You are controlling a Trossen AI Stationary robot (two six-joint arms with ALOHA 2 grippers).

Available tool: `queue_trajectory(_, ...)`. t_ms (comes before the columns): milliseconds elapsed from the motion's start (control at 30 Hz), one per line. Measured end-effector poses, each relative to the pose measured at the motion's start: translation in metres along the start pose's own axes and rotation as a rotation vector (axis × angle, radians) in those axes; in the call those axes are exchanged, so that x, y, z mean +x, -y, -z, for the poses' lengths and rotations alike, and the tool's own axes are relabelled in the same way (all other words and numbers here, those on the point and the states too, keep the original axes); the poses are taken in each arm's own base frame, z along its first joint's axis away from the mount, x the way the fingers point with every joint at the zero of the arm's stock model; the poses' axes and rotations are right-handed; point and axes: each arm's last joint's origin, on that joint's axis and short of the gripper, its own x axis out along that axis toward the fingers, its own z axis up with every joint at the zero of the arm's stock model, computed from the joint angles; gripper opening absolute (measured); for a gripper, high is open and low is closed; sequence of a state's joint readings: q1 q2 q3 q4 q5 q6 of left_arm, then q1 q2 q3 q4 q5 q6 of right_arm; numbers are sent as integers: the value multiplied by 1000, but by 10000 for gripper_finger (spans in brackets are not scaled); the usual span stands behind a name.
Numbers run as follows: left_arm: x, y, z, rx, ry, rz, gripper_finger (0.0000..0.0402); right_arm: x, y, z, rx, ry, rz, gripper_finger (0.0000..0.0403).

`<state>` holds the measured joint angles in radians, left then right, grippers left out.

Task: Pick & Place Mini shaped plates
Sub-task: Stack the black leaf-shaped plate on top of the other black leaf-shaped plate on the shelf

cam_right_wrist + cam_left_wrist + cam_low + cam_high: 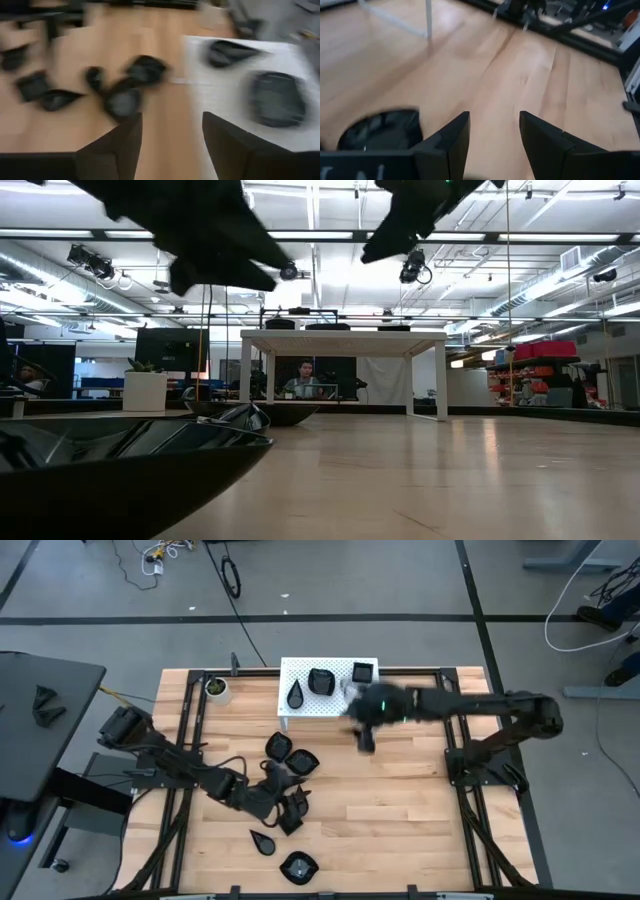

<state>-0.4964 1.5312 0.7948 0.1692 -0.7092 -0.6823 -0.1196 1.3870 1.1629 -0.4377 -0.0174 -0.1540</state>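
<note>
Mini shaped plates, small glossy black dishes, lie in two places. Three rest on a white perforated stand (pixel 330 705) at the far middle: a teardrop (pixel 297 694), a rounded one (pixel 321 681) and a square (pixel 363 672). Several more lie on the wooden table, among them two (pixel 278 746) (pixel 303 761) near the middle. My right gripper (pixel 365 743) hangs open and empty above the table, just off the stand's near edge. My left gripper (pixel 492 135) stands open and empty low over the table's middle, with a dark plate (pixel 382 131) beside one finger.
A teardrop plate (pixel 265 842) and a lobed plate (pixel 298 866) lie near the front edge. A small white cup with a green plant (pixel 216 689) stands left of the stand. Bare wood spreads over the table's right half (pixel 400 810). A person sits in the room behind (pixel 303 383).
</note>
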Motion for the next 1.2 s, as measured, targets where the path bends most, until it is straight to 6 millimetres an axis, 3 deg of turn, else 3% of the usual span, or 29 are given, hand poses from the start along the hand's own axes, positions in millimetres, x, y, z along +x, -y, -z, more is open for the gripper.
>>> queue_trajectory(167,-29,-7,10,-49,-136,-62,178,43,-70,15,69,139,-144,188)
queue_trajectory(333,-48,-12,23,-72,-214,-136,178,96,-97,34,63,47,-175,166)
queue_trajectory(500,-52,-10,27,-71,-189,-150,178,145,-104,48,-154,-92,-170,148)
queue_trajectory(700,-52,-11,25,-59,-135,-178,178,180,-104,54,-408,-167,-44,129)
queue_trajectory(967,-51,-11,25,-57,-127,-183,178,198,-92,65,-498,-219,-33,91)
queue_trajectory(1200,-51,-11,25,-61,-125,-180,178,198,-87,67,-489,-225,-33,14)
